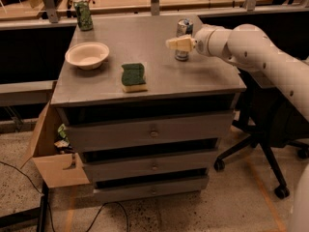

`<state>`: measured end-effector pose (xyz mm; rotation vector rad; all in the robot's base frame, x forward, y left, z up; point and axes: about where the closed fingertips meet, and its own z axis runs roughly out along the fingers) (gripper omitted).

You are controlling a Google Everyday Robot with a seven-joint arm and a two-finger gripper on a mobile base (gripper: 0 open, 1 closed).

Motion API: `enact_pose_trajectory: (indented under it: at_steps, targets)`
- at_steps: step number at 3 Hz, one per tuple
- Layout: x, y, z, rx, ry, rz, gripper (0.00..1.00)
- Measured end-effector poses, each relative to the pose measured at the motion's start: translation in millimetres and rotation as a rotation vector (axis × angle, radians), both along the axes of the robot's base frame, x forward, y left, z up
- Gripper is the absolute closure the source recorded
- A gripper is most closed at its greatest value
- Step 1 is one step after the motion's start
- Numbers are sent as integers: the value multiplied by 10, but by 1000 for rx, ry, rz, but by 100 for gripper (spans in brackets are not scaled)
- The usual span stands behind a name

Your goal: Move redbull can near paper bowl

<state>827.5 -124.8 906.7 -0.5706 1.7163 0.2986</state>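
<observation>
The redbull can point(183, 29) stands upright on the grey cabinet top point(154, 81) at the back right; its middle is hidden behind my gripper. My gripper point(173, 43) reaches in from the right and sits right in front of the can, at about its middle height. The paper bowl point(87, 55) sits on the left side of the top, well apart from the can.
A green sponge point(133, 76) lies between bowl and can, nearer the front edge. A green patterned can point(83, 14) stands at the back left corner. An open cardboard box point(53, 153) is at the cabinet's left. An office chair point(270, 129) stands at the right.
</observation>
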Motion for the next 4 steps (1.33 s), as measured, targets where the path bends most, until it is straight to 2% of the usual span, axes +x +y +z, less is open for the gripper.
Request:
enact_pose_trajectory:
  at_steps: [1,2,3,4]
  targets:
    - [98,136,75,10,-17,39,49]
    - [111,350,310,15,-59,126,72]
    - [110,755,578,67,-85,254,96]
    - [109,1194,769,92,-106,373,100]
